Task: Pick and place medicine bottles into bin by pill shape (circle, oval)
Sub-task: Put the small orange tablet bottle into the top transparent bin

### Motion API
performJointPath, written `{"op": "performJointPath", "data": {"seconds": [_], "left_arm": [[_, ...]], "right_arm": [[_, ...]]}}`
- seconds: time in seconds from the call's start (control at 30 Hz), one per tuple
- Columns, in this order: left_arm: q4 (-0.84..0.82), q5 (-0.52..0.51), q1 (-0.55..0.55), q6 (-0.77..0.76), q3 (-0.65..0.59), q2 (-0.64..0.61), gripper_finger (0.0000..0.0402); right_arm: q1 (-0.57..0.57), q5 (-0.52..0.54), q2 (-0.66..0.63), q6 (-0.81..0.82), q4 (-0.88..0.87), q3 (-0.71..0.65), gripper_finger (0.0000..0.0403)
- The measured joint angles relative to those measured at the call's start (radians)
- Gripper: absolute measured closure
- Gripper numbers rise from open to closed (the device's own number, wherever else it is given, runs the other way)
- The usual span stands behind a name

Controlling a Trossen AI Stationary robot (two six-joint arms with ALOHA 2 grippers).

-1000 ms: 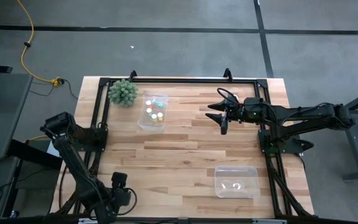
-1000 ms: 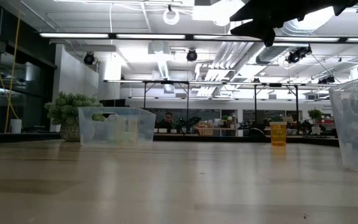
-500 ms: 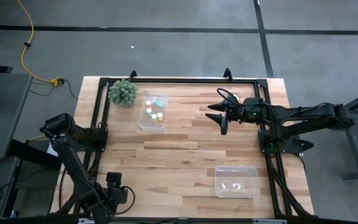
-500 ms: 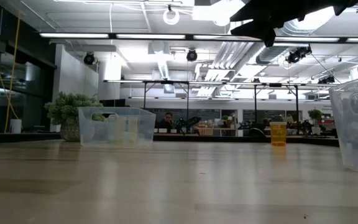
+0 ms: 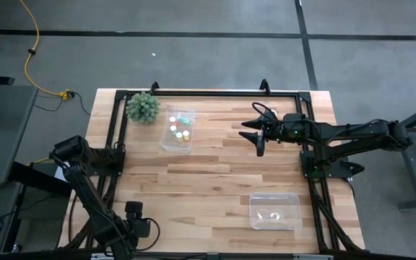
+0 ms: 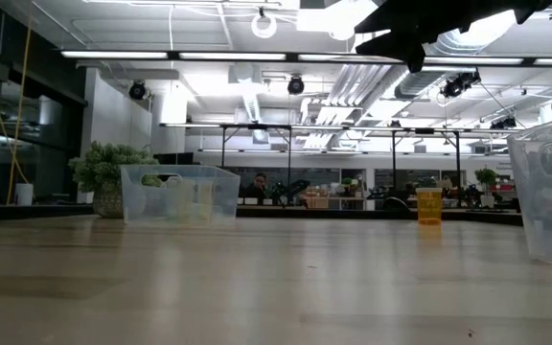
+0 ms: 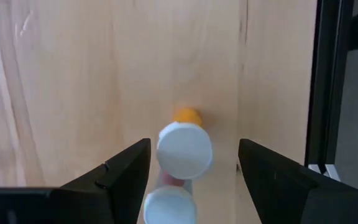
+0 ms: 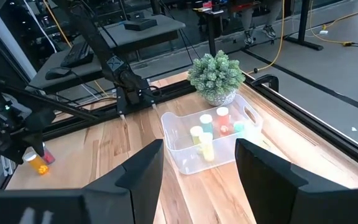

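Medicine bottles lie just beyond the left gripper, its fingers apart; closing on one looks next. Right gripper waits open, well away.

2 bins; 1 plant; 2 grippers.

Two dark fingers of the right gripper fill the lower edge of the frame, spread apart with nothing between them. Beyond the gap, at centre, a clear bin sits on the wooden bench holding several medicine bottles — white caps and yellow, reddish and teal bodies show. A green spiky plant stands just behind the bin. At the left edge — an orange bottle beneath the other arm.
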Motion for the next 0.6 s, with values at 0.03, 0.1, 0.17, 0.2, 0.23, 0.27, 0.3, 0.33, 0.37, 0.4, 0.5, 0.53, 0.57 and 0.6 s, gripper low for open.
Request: {"op": "performJointPath", "data": {"seconds": [0.03, 0.1, 0.17, 0.2, 0.23, 0.27, 0.3, 0.33, 0.37, 0.4, 0.5, 0.53, 0.57, 0.6], "left_arm": [[0.0, 0.001, 0.0, 0.0, 0.0, 0.0, 0.0168], [-0.001, 0.0, 0.001, 0.0, 0.0, 0.0, 0.017], [-0.001, -0.006, 0.001, 0.0, 0.0, 0.0, 0.0176], [-0.001, -0.008, 0.001, -0.005, 0.0, 0.0, 0.018], [-0.002, -0.009, 0.001, -0.009, 0.0, 0.0, 0.0185], [-0.003, -0.009, 0.001, -0.013, 0.0, 0.0, 0.019], [-0.003, -0.009, 0.0, -0.015, 0.0, 0.0, 0.0196], [-0.003, -0.01, 0.0, -0.016, 0.0, 0.0, 0.0202], [-0.004, -0.01, 0.0, -0.015, 0.0, 0.0, 0.0209], [-0.003, -0.01, 0.0, -0.015, 0.0, 0.0, 0.0215], [-0.004, -0.017, 0.001, -0.015, 0.0, 0.0, 0.0235], [-0.004, -0.02, 0.001, -0.015, 0.0, 0.0, 0.0242], [-0.005, -0.022, 0.001, -0.015, 0.0, 0.0, 0.0248], [-0.005, -0.023, 0.001, -0.015, 0.0, 0.0, 0.0253]], "right_arm": [[0.0, 0.0, 0.0, 0.0, 0.0, 0.0, 0.021], [0.0, 0.0, 0.0, 0.0, -0.001, 0.0, 0.021], [0.0, 0.0, 0.0, 0.0, -0.001, 0.0, 0.021], [0.0, 0.0, 0.0, 0.0, -0.001, 0.0, 0.021], [0.0, 0.0, 0.0, 0.0, -0.002, 0.0, 0.021], [0.0, 0.0, 0.0, 0.0, -0.002, 0.0, 0.021], [0.0, 0.0, 0.0, 0.0, -0.002, 0.0, 0.021], [0.0, 0.0, 0.0, 0.0, -0.002, 0.0, 0.021], [0.0, 0.0, 0.0, 0.0, -0.002, 0.0, 0.021], [0.0, 0.0, 0.0, 0.0, -0.003, 0.0, 0.021], [0.0, 0.0, 0.0, 0.0, -0.01, 0.0, 0.021], [0.0, 0.0, 0.0, 0.0, -0.014, 0.0, 0.021], [0.0, 0.0, 0.0, 0.0, -0.018, 0.0, 0.021], [0.0, 0.0, 0.0, 0.0, -0.023, 0.0, 0.021]]}}
